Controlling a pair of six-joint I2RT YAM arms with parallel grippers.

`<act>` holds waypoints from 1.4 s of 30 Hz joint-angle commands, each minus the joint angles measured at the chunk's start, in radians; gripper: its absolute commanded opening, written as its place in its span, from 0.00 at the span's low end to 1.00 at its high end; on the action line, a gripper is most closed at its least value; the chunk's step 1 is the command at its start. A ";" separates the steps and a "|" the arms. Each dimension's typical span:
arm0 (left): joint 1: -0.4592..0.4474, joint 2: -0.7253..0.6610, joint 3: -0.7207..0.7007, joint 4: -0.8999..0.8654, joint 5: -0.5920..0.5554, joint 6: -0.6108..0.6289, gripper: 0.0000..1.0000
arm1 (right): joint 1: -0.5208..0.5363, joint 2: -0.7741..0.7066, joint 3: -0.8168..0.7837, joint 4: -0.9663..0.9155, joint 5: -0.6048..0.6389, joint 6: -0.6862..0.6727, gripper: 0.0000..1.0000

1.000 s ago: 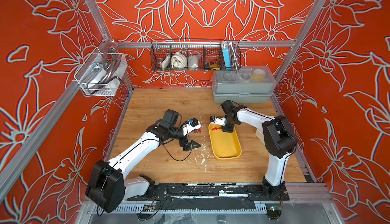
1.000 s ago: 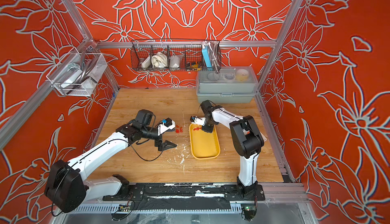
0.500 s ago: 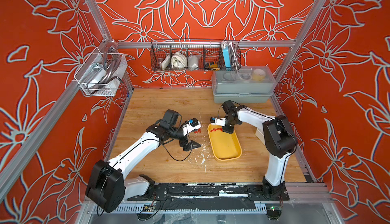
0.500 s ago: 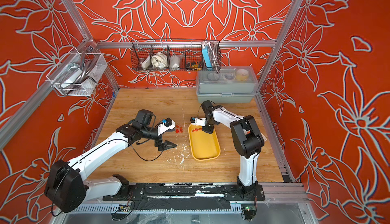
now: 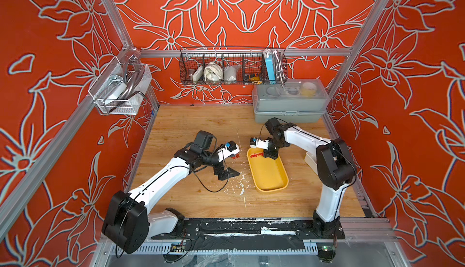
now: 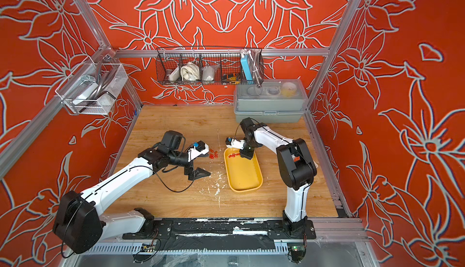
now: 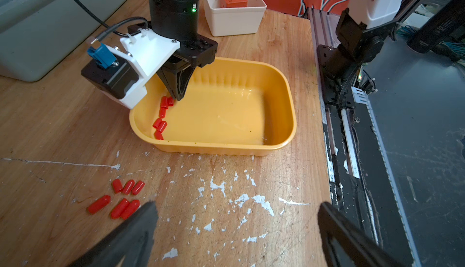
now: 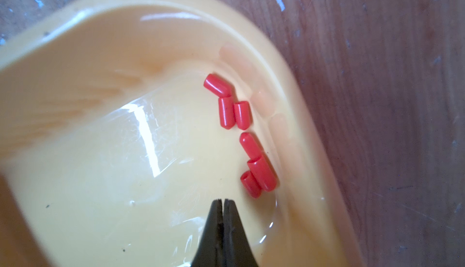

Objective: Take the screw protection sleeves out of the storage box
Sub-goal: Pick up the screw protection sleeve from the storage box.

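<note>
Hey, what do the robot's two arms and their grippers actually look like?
The left arm and right arm have white shells with bulky black joints. A thin black cable loops from the left wrist. Each wrist carries a white bracket with a black camera and blue connector. The left gripper and right gripper have black fingers tapering to points.

The storage box is made of shiny, smooth yellow plastic. The screw protection sleeves inside it are made of smooth red plastic. The table under it is made of scratched wood.
</note>
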State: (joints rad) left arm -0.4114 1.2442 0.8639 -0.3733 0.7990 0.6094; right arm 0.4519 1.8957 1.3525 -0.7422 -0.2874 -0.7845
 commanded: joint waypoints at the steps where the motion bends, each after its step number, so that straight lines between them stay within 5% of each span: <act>1: 0.005 -0.017 0.003 -0.017 0.026 0.015 0.98 | -0.004 -0.022 -0.016 0.048 0.050 0.031 0.12; 5: 0.005 -0.019 0.005 -0.019 0.026 0.013 0.98 | -0.002 0.000 -0.013 0.064 0.089 0.025 0.25; 11: 0.005 -0.017 0.003 -0.019 0.026 0.016 0.98 | -0.003 0.034 -0.015 0.063 0.089 0.018 0.28; 32: 0.006 -0.015 0.004 -0.019 0.027 0.017 0.98 | 0.009 0.083 -0.075 0.087 0.104 0.010 0.21; 42: 0.005 -0.017 0.003 -0.022 0.028 0.018 0.98 | 0.036 0.041 -0.175 0.227 0.212 -0.007 0.15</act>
State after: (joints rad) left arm -0.4114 1.2442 0.8639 -0.3759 0.8062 0.6109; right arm 0.4778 1.8984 1.2411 -0.5247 -0.1318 -0.7769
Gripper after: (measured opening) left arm 0.984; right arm 0.164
